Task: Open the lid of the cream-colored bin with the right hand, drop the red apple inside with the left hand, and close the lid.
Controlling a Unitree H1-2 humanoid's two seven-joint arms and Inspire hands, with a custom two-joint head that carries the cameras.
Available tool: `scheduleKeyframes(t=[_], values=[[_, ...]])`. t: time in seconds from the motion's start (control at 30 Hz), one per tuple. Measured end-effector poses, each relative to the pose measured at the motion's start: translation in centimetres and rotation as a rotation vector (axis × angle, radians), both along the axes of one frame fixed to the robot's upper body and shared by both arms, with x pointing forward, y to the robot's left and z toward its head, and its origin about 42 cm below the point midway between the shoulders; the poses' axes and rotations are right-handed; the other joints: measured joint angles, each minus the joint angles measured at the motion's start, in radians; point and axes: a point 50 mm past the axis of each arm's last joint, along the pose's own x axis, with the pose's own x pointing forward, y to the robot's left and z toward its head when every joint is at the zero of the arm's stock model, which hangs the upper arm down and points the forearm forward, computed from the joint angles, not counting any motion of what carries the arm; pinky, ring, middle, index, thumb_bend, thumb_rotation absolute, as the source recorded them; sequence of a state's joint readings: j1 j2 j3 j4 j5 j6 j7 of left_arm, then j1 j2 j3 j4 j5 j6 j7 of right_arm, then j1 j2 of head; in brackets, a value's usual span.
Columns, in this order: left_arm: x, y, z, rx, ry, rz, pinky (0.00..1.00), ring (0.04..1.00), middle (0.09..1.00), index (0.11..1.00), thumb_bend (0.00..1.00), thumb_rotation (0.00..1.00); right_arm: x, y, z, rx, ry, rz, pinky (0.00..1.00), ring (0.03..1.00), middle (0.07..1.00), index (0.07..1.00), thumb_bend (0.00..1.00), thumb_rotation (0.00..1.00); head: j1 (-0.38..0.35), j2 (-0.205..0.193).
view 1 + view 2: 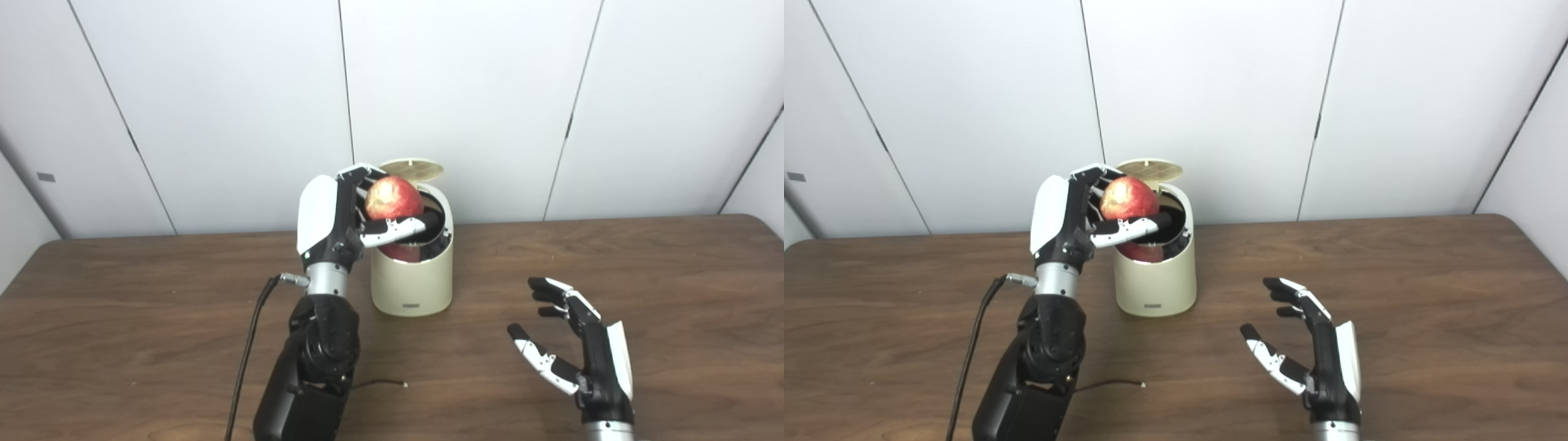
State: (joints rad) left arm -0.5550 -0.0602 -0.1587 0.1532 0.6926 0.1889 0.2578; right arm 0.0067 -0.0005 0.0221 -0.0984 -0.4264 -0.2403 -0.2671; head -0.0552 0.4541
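Left hand clasps the red apple — held just above the cream-colored bin's open mouth, lid tipped up behind. Right hand empty, fingers spread, well right of bin — above table.

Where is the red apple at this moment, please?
The red apple is held in the left hand, above the open mouth of the cream bin at the back middle of the table, just in front of the raised lid.
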Motion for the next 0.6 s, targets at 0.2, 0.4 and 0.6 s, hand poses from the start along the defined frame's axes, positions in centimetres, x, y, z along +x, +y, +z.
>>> scheduleKeyframes(t=[0.2,0.4,0.6], values=[[0.6,-0.1,-1.0,0.013,0.045,0.021,0.14,0.216,0.411,0.518,0.52,0.0,0.0,0.2,0.0,-0.002,-0.001,-0.001,0.63,0.716,0.733,0.709,0.26,0.18,-0.005,0.0],[0.9,-0.3,-1.2,0.021,0.055,0.024,0.13,0.196,0.406,0.518,0.52,0.0,-0.1,0.7,0.0,0.012,0.0,0.0,0.6,0.702,0.723,0.708,0.26,0.17,-0.009,0.0],[1.1,-0.3,-1.3,0.03,0.045,0.016,0.14,0.214,0.449,0.516,0.52,0.0,-0.1,1.0,0.0,0.012,-0.001,0.002,0.6,0.702,0.727,0.701,0.26,0.18,-0.008,-0.002]])
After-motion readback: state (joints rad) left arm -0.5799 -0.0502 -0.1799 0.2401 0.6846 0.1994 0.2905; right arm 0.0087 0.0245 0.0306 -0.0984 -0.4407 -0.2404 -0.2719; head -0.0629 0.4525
